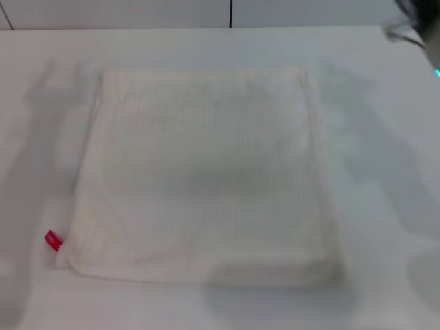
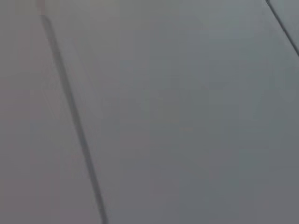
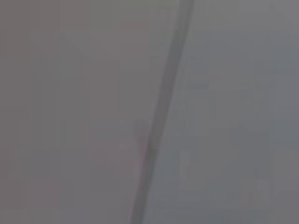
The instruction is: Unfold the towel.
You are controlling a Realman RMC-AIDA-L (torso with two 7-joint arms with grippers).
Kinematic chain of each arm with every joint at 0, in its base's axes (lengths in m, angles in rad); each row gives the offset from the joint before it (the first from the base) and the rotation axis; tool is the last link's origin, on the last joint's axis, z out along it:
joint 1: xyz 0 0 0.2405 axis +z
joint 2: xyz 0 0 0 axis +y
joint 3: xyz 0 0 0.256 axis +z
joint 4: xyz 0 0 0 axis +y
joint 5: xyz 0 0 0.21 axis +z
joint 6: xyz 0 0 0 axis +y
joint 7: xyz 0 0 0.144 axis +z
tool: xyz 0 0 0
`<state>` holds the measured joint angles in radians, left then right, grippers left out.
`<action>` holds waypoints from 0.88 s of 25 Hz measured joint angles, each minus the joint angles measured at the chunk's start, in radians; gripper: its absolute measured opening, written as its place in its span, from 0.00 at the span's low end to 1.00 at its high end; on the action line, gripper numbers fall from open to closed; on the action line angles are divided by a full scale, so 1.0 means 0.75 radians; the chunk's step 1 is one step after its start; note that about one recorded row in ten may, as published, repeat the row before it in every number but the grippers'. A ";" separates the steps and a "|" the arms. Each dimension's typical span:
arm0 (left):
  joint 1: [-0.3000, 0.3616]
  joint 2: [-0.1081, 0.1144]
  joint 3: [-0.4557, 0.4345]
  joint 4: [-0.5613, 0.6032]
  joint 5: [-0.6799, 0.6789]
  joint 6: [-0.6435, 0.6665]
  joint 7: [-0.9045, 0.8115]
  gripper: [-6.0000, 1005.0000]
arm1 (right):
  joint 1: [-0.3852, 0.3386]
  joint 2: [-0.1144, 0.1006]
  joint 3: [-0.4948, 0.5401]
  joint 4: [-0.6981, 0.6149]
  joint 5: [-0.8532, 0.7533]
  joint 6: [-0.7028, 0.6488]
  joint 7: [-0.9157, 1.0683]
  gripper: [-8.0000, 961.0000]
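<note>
One towel (image 1: 206, 175) lay before us, a roughly square cream-white cloth with faint ribbed stripes, a thicker hem and one small red tag (image 1: 53, 240) at its near-left corner, spread flat on the white table (image 1: 385, 206), with part of our right arm in view at the top right edge.

No readable text, brand, number or sign anywhere. Small red fabric tag (image 1: 53, 240) at the near left corner of the cream-white ribbed square towel (image 1: 206, 175), too blurred to show any lettering. Both wrist views grey, crossed by dark lines.
</note>
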<state>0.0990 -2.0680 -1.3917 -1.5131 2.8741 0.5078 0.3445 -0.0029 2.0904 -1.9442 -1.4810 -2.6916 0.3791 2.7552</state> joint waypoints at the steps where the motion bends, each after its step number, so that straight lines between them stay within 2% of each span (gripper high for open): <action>1: 0.012 0.001 0.028 0.177 -0.016 0.260 -0.042 0.45 | -0.036 -0.002 -0.071 0.218 0.049 0.402 0.047 0.02; 2: 0.012 0.001 0.028 0.177 -0.016 0.260 -0.042 0.50 | -0.036 -0.002 -0.071 0.218 0.049 0.402 0.047 0.03; 3: -0.003 0.002 0.041 0.367 -0.033 0.461 -0.100 0.54 | -0.002 -0.006 -0.156 0.547 0.148 0.825 0.111 0.03; 4: -0.003 0.002 0.041 0.367 -0.033 0.461 -0.100 0.58 | -0.002 -0.006 -0.156 0.547 0.148 0.825 0.111 0.03; 5: -0.027 0.000 0.040 0.492 -0.049 0.544 -0.134 0.63 | 0.032 -0.007 -0.204 0.721 0.208 1.024 0.139 0.04; 6: -0.088 -0.003 0.041 0.724 -0.100 0.705 -0.178 0.67 | 0.104 -0.007 -0.315 1.007 0.370 1.340 0.187 0.04; 7: -0.088 -0.003 0.041 0.724 -0.100 0.705 -0.178 0.68 | 0.104 -0.007 -0.315 1.007 0.370 1.340 0.187 0.05; 8: -0.169 -0.004 0.049 0.974 -0.157 0.868 -0.223 0.70 | 0.133 -0.007 -0.383 1.135 0.476 1.477 0.207 0.05; 9: -0.169 -0.004 0.049 0.974 -0.157 0.868 -0.223 0.71 | 0.143 -0.007 -0.429 1.215 0.559 1.558 0.216 0.05; 10: -0.211 -0.005 0.053 1.104 -0.186 0.949 -0.257 0.73 | 0.149 -0.007 -0.460 1.272 0.629 1.620 0.220 0.06; 11: -0.295 -0.006 0.054 1.327 -0.228 1.055 -0.334 0.74 | 0.148 -0.007 -0.484 1.321 0.722 1.673 0.220 0.06; 12: -0.295 -0.006 0.054 1.327 -0.228 1.055 -0.334 0.75 | 0.148 -0.007 -0.484 1.321 0.722 1.673 0.220 0.09; 13: -0.353 -0.007 0.054 1.481 -0.260 1.109 -0.398 0.77 | 0.146 -0.006 -0.486 1.330 0.741 1.672 0.222 0.13; 14: -0.353 -0.007 0.054 1.481 -0.260 1.109 -0.398 0.78 | 0.143 -0.006 -0.486 1.336 0.744 1.658 0.223 0.16; 16: -0.386 -0.008 0.054 1.575 -0.278 1.117 -0.434 0.81 | 0.140 -0.004 -0.488 1.340 0.746 1.627 0.224 0.23; 22: -0.383 -0.010 0.063 1.604 -0.278 1.119 -0.430 0.81 | 0.153 -0.004 -0.496 1.331 0.747 1.560 0.224 0.37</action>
<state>-0.1880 -2.0753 -1.3441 -0.3103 2.6653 1.3469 0.0219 0.1118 2.0878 -2.3161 -0.4827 -2.1312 1.5494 2.9229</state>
